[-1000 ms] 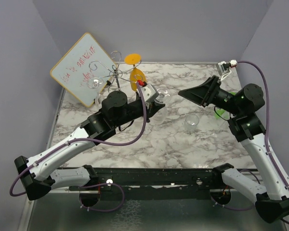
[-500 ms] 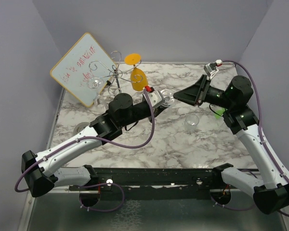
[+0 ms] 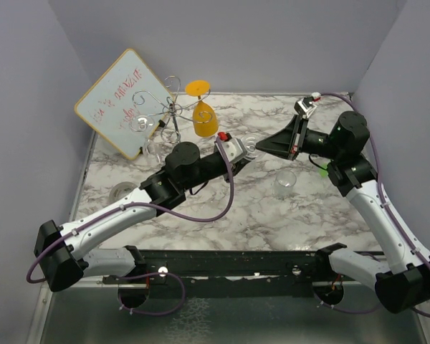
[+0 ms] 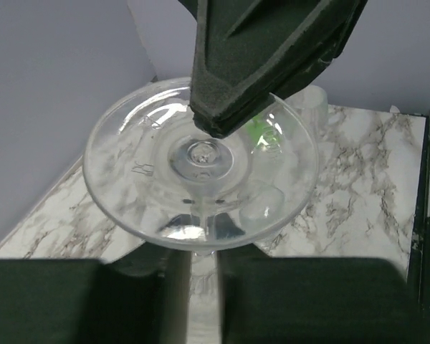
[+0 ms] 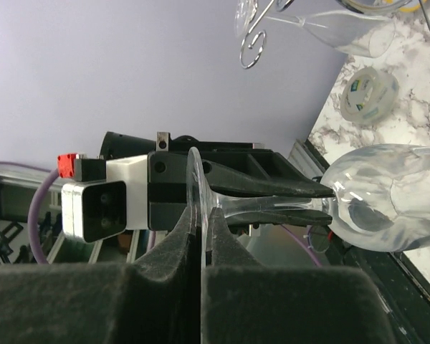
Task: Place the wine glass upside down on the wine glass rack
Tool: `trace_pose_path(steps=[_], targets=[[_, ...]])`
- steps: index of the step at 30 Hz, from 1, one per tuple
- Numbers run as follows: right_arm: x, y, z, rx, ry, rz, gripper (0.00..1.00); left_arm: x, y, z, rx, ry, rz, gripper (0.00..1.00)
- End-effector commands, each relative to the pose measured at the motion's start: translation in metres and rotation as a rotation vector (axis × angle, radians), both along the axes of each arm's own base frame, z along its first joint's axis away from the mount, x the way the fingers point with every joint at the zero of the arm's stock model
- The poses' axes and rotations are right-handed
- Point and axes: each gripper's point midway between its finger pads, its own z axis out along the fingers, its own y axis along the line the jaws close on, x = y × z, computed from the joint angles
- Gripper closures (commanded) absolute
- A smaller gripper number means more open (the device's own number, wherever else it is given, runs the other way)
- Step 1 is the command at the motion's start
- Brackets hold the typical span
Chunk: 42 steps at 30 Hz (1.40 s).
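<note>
A clear wine glass [image 3: 249, 146] is upside down in the air over the table's middle. My left gripper [image 3: 238, 153] holds its stem [image 5: 287, 203], with one finger [image 5: 272, 188] on each side. In the left wrist view the round foot [image 4: 143, 154] faces the camera above that gripper [image 4: 203, 269]. My right gripper [image 3: 259, 145] has come in from the right and is shut on the rim of the foot [image 5: 195, 179], its tips [image 5: 203, 218] pinching the disc's edge. The bowl [image 5: 387, 201] points down. The chrome wine glass rack [image 3: 170, 111] stands at the back left.
An orange glass [image 3: 204, 118] and a clear glass [image 3: 142, 123] hang upside down on the rack. A whiteboard [image 3: 118, 100] leans behind it. A clear tumbler [image 3: 285, 180] stands right of centre. A tape roll [image 3: 122, 192] lies at the left. Something green [image 3: 328, 169] sits under the right arm.
My right gripper swung left to the glass's foot and closed on its rim. My left arm carried the glass a little forward and right toward it.
</note>
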Motion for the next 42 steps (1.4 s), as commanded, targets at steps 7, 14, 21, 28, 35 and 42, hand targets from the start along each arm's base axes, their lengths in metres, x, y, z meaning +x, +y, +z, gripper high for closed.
trace_pose_path(steps=[7, 14, 21, 28, 35, 42], targets=[[-0.011, -0.001, 0.026, 0.077, -0.012, 0.013, 0.99, 0.004, 0.006, -0.001, -0.125, 0.016, 0.057, 0.49], [-0.007, -0.001, 0.023, 0.074, 0.016, -0.002, 0.99, -0.006, 0.016, 0.002, -0.148, -0.026, 0.042, 0.62], [-0.004, 0.000, 0.023, 0.096, 0.027, -0.007, 0.99, -0.011, 0.015, 0.002, -0.149, -0.032, 0.013, 0.78], [-0.005, -0.001, 0.017, 0.105, 0.047, -0.011, 0.99, -0.001, 0.005, 0.003, -0.134, -0.040, 0.022, 0.80], [-0.006, -0.001, 0.012, 0.102, 0.063, -0.012, 0.98, -0.001, 0.005, -0.001, -0.123, -0.044, 0.020, 1.00], [0.002, -0.001, -0.006, 0.080, 0.075, -0.047, 0.34, 0.002, 0.024, 0.000, -0.130, 0.062, 0.114, 1.00]])
